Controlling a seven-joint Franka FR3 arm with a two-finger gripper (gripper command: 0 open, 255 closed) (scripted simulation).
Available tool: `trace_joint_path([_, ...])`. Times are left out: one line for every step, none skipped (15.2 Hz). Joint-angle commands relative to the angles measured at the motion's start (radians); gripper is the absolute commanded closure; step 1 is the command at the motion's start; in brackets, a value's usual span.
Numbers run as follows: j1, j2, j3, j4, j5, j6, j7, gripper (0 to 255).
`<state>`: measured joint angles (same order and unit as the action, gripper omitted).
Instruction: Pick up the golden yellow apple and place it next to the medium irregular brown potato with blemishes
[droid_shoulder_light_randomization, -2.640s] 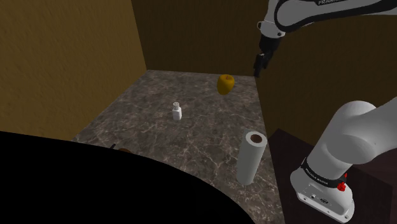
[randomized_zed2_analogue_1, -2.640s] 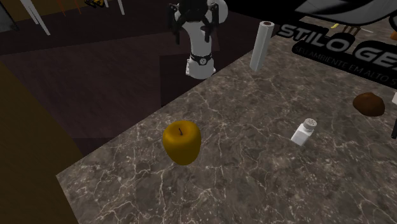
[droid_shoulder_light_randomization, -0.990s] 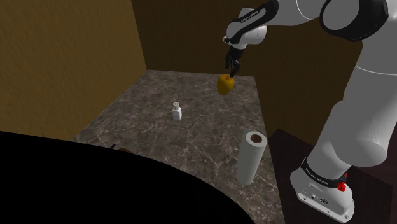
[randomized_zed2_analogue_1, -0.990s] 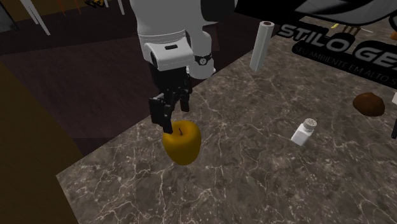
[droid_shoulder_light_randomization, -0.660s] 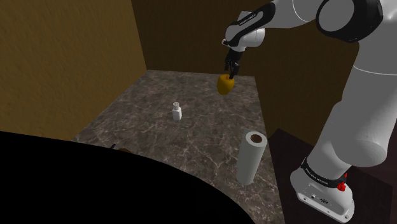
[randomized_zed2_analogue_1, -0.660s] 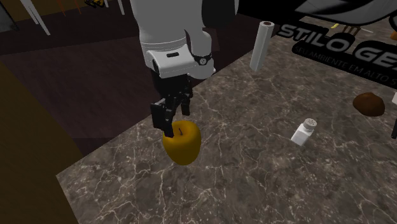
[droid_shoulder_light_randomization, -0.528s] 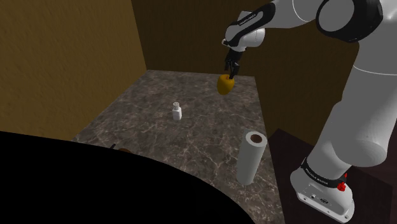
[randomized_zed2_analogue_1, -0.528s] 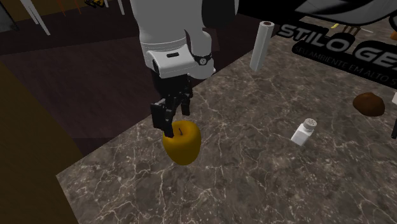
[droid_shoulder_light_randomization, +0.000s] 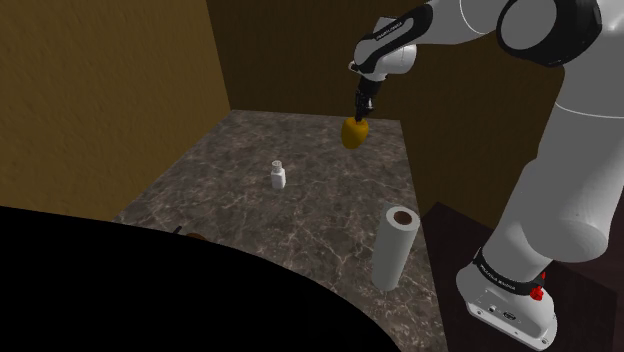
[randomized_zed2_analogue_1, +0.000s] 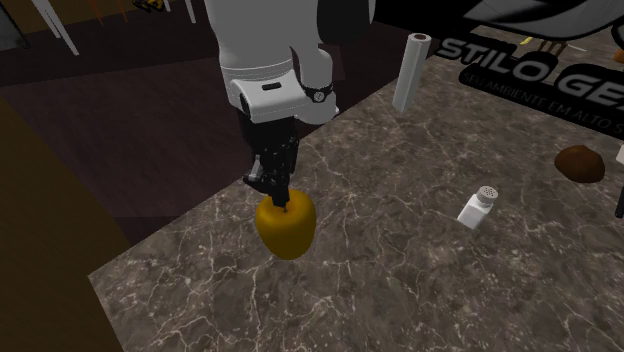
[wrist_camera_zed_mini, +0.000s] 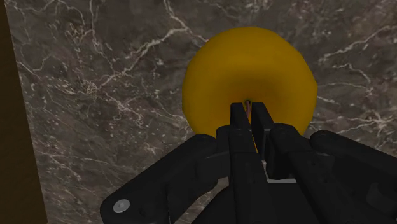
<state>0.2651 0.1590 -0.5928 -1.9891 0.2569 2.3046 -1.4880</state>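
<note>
Black gripper (wrist_camera_zed_mini: 249, 109): fingers closed to a narrow pinch on the stem at top centre of the apple (wrist_camera_zed_mini: 248, 63); fruit body directly under the tips. Apple: golden yellow, smooth, round, thin brown stem. It sits on the dark marble counter (randomized_zed2_analogue_1: 400, 290) nr its edge, well apart from the potato (randomized_zed2_analogue_1: 580, 163). Count: 1 apple, 1 potato, 1 white shaker (randomized_zed2_analogue_1: 478, 206), 1 paper roll (randomized_zed2_analogue_1: 410, 72).

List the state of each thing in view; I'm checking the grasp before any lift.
golden yellow apple: upright on the counter, stem up, clasped at the stem.
pincer: pointing down, shut on the apple's stem.
brown potato: lying on the counter, far from the apple.
white shaker: upright.
paper towel roll: standing on end.
</note>
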Motion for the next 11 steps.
trace_joint_path([0.000,0.000,0.000,0.000,0.000,0.000,0.000,255])
trace_joint_path([0.000,0.000,0.000,0.000,0.000,0.000,0.000,255])
trace_joint_path([0.000,0.000,0.000,0.000,0.000,0.000,0.000,255])
trace_joint_path([0.000,0.000,0.000,0.000,0.000,0.000,0.000,255])
trace_joint_path([0.001,-0.006,-0.002,0.007,-0.007,-0.011,0.006,255])
trace_joint_path([0.002,-0.012,-0.003,0.014,-0.013,-0.023,0.011,255])
trace_joint_path([0.004,-0.018,-0.004,0.021,-0.020,-0.034,0.016,255])
trace_joint_path([0.005,-0.024,-0.005,0.028,-0.026,-0.046,0.021,255])
trace_joint_path([0.006,-0.029,-0.006,0.036,-0.032,-0.058,0.026,255])
trace_joint_path([0.006,-0.035,-0.007,0.044,-0.037,-0.070,0.030,255])
trace_joint_path([0.007,-0.040,-0.008,0.052,-0.043,-0.082,0.035,255])
